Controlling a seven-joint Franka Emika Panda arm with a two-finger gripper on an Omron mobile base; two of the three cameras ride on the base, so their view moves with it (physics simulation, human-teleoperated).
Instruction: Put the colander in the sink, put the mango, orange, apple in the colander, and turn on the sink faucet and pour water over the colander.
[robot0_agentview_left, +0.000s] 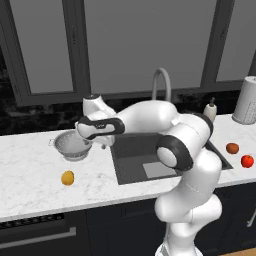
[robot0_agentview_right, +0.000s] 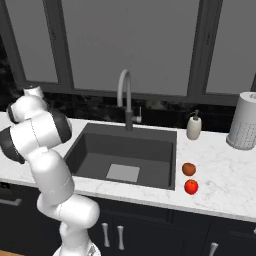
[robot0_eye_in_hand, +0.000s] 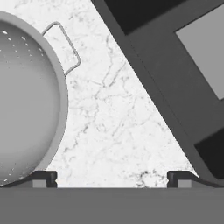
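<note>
Spread jaws hover empty between the colander (robot0_eye_in_hand: 26, 100) and the sink (robot0_eye_in_hand: 175, 87), over bare marble desk (robot0_eye_in_hand: 118, 118).

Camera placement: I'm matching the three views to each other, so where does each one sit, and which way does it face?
Left base view: behind the arm's left, facing the counter, colander, mango; the arm crosses it.
Right base view: behind its right, facing the sink and faucet; arm at left.
Hand view: on the hand, looking down between open gripper tips at colander and sink edge.
Both base views share sink, faucet, orange, apple.
</note>
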